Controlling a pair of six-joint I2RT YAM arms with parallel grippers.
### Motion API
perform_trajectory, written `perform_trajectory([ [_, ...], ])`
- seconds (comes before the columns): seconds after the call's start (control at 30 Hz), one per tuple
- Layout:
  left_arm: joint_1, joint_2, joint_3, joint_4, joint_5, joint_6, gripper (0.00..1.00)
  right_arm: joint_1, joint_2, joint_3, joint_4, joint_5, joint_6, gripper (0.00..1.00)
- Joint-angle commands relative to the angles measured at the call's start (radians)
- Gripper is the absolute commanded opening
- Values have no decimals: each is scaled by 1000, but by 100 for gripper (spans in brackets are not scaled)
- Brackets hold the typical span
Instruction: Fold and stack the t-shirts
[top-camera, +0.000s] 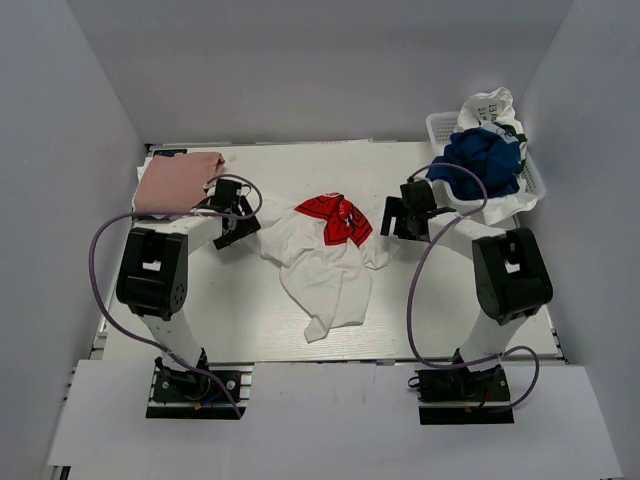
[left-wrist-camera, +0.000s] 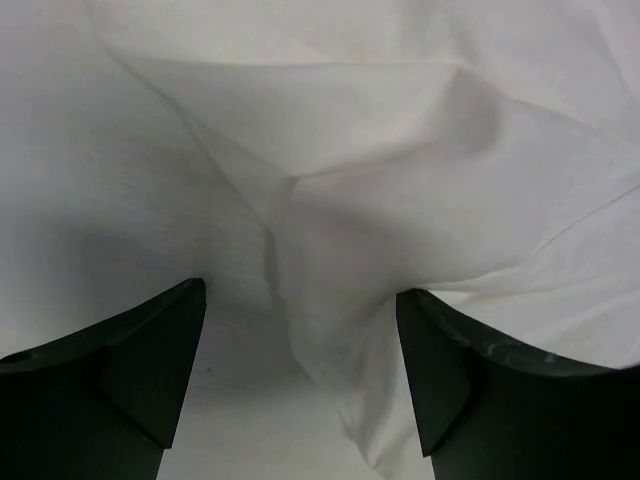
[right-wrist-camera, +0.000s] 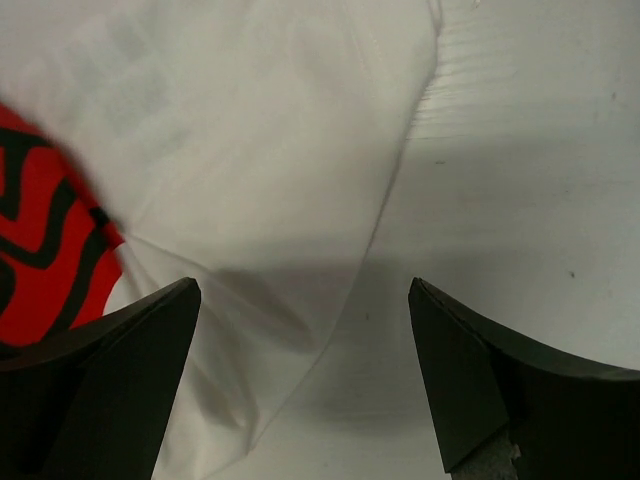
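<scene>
We count more than one shirt done: the pink shirt (top-camera: 178, 182) lies folded flat on top of the stack at the upper left of the bench (top-camera: 240, 320). The white shirt (top-camera: 325, 262) with the red print sits crumpled at centre, not yet folded. A blue shirt (top-camera: 485, 160) and others fill the basket (top-camera: 437, 125) at upper right. The left claw (top-camera: 243, 225) and right claw (top-camera: 392, 215) flank the white shirt, both spread wide, holding nothing.

Bright even light, soft shadows, wrist views slightly blurred

Red-printed white tee (top-camera: 325, 270) — salmon-pink tee (top-camera: 175, 182), blue tee (top-camera: 485, 160).
</scene>
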Motion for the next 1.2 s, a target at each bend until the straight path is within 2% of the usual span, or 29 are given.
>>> perform_trajectory([
  [0.0,-4,37,61,-5,17,10,85,-6,74,84,40,27,57,90],
  [0.1,-4,74,72,21,36,28,53,2,154,145,13,91,64,87],
  [0.13,-4,74,72,21,36,28,31,0,179,152,5,99,67,86],
  [0.17,-4,85,72,38,36,28,16,0,196,161,29,90,69,84],
  [0.2,-4,95,82,49,36,41,0,0,223,170,43,87,70,71],
  [0.23,-4,96,93,58,36,56,0,0,229,178,78,73,64,58],
  [0.27,-4,96,118,58,36,70,0,0,239,185,94,68,64,41],
  [0.3,-4,96,133,58,36,82,0,2,239,185,108,67,45,7],
  [0.33,-4,76,148,58,36,106,0,3,227,190,150,64,34,0],
  [0.4,-4,33,191,47,14,130,0,7,176,187,190,82,-6,0],
  [0.5,-4,-116,216,56,14,186,0,10,6,124,333,116,-52,0],
  [0.57,-4,-217,207,70,14,213,0,10,-165,61,394,140,-97,0],
  [0.6,-4,-330,187,87,14,229,0,11,-210,34,407,156,-110,0],
  [0.63,-4,-392,158,98,31,240,0,13,-341,6,417,165,-135,0],
  [0.7,-4,-510,130,127,65,254,0,11,-427,-18,437,165,-167,0],
  [0.73,-4,-629,103,138,75,254,0,13,-508,-29,439,159,-178,0],
  [0.83,-4,-786,93,147,66,263,0,10,-698,-54,442,151,-233,0],
  [0.87,-4,-872,104,138,56,263,0,10,-762,-45,436,147,-252,0],
  [1.0,-4,-1019,190,83,69,263,0,10,-920,52,395,95,-319,0],
  [1.17,7,-1090,340,18,146,263,0,5,-967,260,300,62,-358,0],
])
